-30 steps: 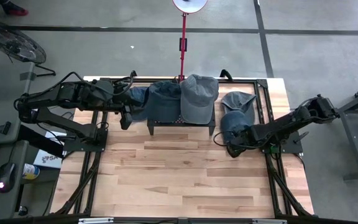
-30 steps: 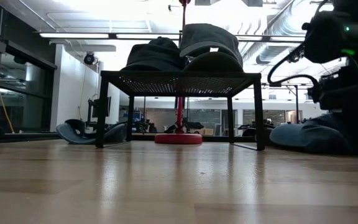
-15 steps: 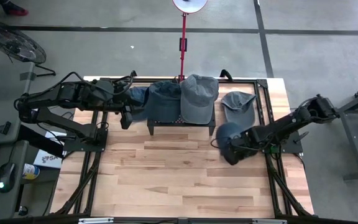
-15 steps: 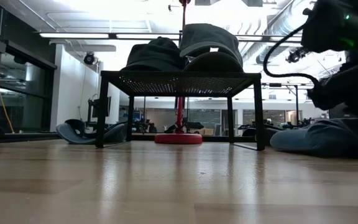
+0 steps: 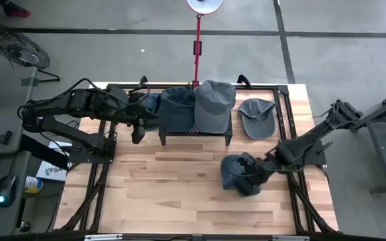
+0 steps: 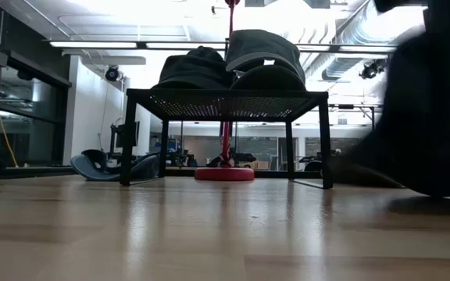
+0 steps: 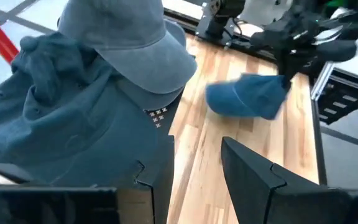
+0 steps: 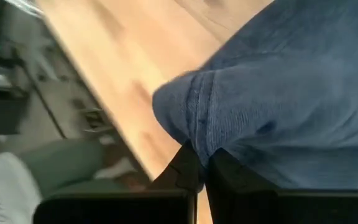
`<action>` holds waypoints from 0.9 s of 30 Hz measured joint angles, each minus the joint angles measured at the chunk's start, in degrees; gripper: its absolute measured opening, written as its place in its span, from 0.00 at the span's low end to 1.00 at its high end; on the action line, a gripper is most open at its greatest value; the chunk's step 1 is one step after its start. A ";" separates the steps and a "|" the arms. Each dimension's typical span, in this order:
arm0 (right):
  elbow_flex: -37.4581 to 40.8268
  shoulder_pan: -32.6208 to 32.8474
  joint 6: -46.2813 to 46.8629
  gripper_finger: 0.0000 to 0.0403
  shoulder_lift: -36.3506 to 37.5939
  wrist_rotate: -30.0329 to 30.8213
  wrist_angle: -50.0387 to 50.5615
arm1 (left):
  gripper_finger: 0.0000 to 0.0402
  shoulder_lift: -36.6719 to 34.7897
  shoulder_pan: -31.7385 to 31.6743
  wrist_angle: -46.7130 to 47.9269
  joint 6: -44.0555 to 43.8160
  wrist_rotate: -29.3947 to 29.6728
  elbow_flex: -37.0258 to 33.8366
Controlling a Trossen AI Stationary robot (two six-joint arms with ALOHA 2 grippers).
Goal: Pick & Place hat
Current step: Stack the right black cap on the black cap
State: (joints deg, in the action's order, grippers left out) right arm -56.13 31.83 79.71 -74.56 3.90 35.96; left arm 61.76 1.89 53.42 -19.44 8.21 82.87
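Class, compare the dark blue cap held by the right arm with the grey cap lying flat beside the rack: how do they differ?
The dark blue denim cap is pinched in the right tool, out over the bare middle of the wooden table; the pale grey-blue cap lies free near the back edge. The dark cap looks crumpled, the grey one spread flat. Both are peaked caps.

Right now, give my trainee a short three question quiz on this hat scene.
1. True or false: the right end effector grips a blue hat.
2. How many hats lie on the rack?
3. Where is the loose grey hat? A) right of the rack B) on the floor

Key: 1 true. 2 three, with more cloth beside them at the left end effector. 3 A.
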 joint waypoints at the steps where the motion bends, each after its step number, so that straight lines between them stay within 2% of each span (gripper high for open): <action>1: -1.78 1.09 0.00 0.01 0.00 1.99 0.17 | 0.33 0.00 0.00 -0.29 0.12 -0.02 0.00; 6: -8.86 5.21 -0.57 0.00 0.00 13.69 0.21 | 0.33 -0.17 0.00 -3.52 2.09 -0.76 0.00; 10: -12.15 6.83 -3.37 0.00 0.02 23.07 -0.53 | 0.33 -0.15 0.00 -7.82 4.48 -4.33 0.00; 14: -14.00 6.89 -8.25 0.00 0.02 29.96 -3.80 | 0.33 -0.15 0.00 -12.99 7.42 -8.00 0.00; 21: -15.55 5.63 -21.80 0.00 0.02 38.53 -15.39 | 0.33 -0.15 0.00 -22.12 10.32 -12.00 0.00; 27: -15.55 4.05 -41.01 0.00 0.02 44.53 -29.89 | 0.33 0.19 0.06 -31.57 13.41 -13.55 -0.02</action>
State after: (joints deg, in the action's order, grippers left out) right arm -71.68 35.87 38.71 -74.54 48.43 6.07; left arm 61.95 1.95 21.85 -6.03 -5.34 82.85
